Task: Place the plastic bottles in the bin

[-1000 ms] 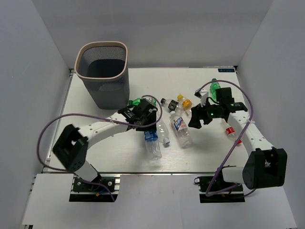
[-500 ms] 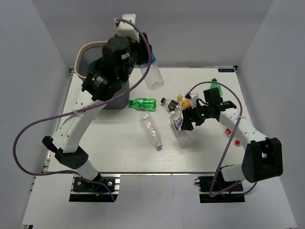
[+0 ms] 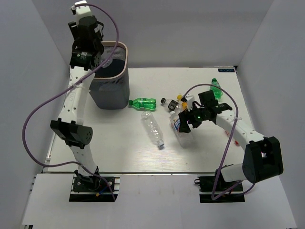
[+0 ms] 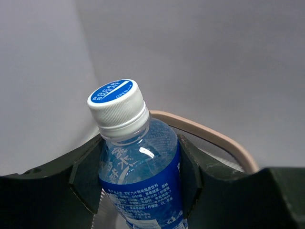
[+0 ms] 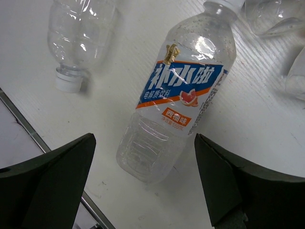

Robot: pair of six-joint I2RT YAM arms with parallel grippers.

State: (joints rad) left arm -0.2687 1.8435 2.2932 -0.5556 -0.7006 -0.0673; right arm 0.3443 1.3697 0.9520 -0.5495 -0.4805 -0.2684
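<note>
Grips blue-labelled bottle (image 4: 139, 164) tight in left gripper (image 4: 138, 183), cap up, bin (image 4: 209, 136) rim just behind. Centre over bin mouth before releasing; likely clips rim otherwise. Hangs right gripper (image 5: 144, 140) wide open, empty, over orange-labelled bottle (image 5: 178, 95).

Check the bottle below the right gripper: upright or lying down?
Lying down: the orange-labelled bottle rests on its side on the table, label facing up, below the open right gripper.

Bottom centre, the blue-labelled bottle (image 4: 138, 181) runs off the frame's lower edge; the bin (image 4: 200, 129) shows only a curve of rim, middle right.
</note>
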